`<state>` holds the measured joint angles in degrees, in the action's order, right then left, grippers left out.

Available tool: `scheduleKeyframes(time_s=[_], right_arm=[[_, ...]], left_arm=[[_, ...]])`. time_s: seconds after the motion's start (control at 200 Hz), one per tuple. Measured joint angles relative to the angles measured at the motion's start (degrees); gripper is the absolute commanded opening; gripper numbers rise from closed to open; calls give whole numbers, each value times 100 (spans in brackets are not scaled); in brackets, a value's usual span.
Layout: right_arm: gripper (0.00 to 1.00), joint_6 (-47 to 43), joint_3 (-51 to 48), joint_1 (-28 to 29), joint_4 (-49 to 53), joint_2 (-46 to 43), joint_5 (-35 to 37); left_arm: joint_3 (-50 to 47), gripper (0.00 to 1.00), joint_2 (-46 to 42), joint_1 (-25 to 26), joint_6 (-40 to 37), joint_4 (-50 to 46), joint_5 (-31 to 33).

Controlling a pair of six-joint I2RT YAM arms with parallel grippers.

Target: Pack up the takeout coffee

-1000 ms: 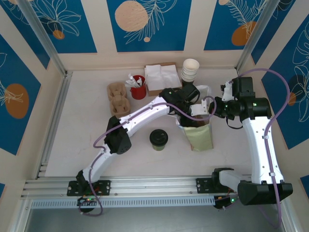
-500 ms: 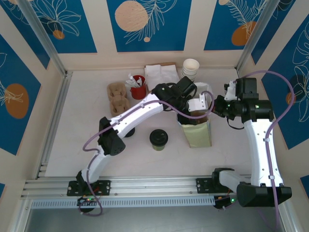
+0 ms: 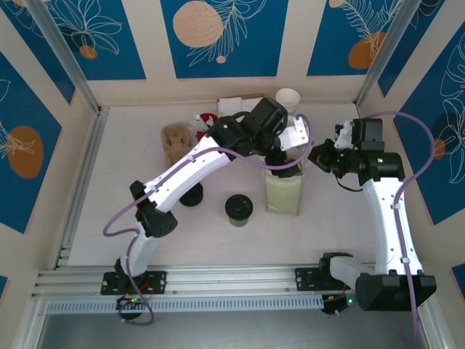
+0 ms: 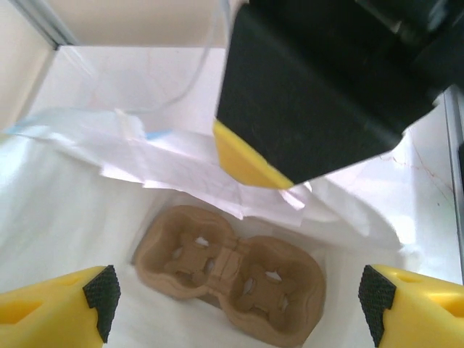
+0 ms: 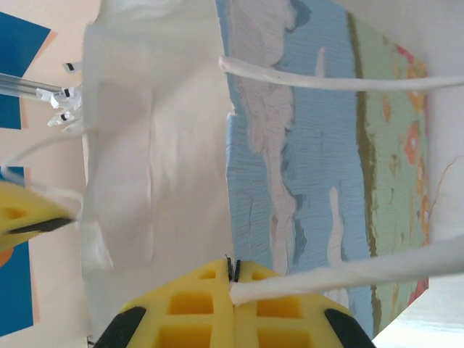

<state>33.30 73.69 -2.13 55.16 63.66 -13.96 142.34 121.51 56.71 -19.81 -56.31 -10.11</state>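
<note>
Takeout coffee (image 3: pixel 238 209): upright on the table (image 3: pixel 116 211), black lid on, near-centre. It sits just left of the paper bag (image 3: pixel 282 195), not touching it, and is outside the bag and apart from both grippers.

Paper bag: standing upright, mouth open.

Left gripper (image 3: pixel 289 147): reaches in from the left and hangs over the bag mouth, pointing down. The wrist view looks straight into the bag. Jaws are wide apart with nothing between them. A cardboard cup carrier (image 4: pixel 232 272) lies flat on the bag bottom below them.

Right gripper (image 5: pixel 233 281): at the bag's upper right edge. Jaws are together, clamped on the white bag handle (image 5: pixel 348 268), which runs out from between the pads to the right. The bag's blue-green printed side faces its wrist camera.

Far side of the table:
- Stack of lidless cream cups (image 3: pixel 288 99), just beyond the bag.
- White napkins (image 3: pixel 232 104), left of the cups.
- Red cup (image 3: pixel 211 116), mostly hidden behind the left arm.
- Second cup carrier (image 3: pixel 173 139), further left.
</note>
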Motion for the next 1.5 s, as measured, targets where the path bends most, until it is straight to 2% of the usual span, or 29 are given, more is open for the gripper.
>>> scheduleKeyframes(time_s=[0.15,0.37,0.445,0.595,0.715,0.955,1.165,1.285,1.5], right_arm=[[1,168,-151,-26,-293,103,-96],[42,197,-144,-98,-350,192,-103],[51,162,-129,-151,-254,192,-66],[62,-48,15,-302,179,170,83],[65,-234,186,-426,634,116,181],[65,-693,831,-540,1635,-17,192],[63,-951,1904,-535,1692,-17,179],[63,-1005,2490,-398,1445,428,264],[64,-1403,3171,157,844,2090,656]], left_arm=[[0,86,-201,-7,393,129,195],[-17,86,-439,-59,686,153,391],[-59,86,-522,-74,739,149,437],[-144,86,-667,-151,778,144,533],[-319,86,-815,-260,798,146,592],[-769,86,-1137,-496,999,144,590],[-1484,87,-1700,-804,1320,164,509],[-1871,87,-2050,-997,1565,221,439],[-2457,87,-2367,-1373,2234,549,243]])
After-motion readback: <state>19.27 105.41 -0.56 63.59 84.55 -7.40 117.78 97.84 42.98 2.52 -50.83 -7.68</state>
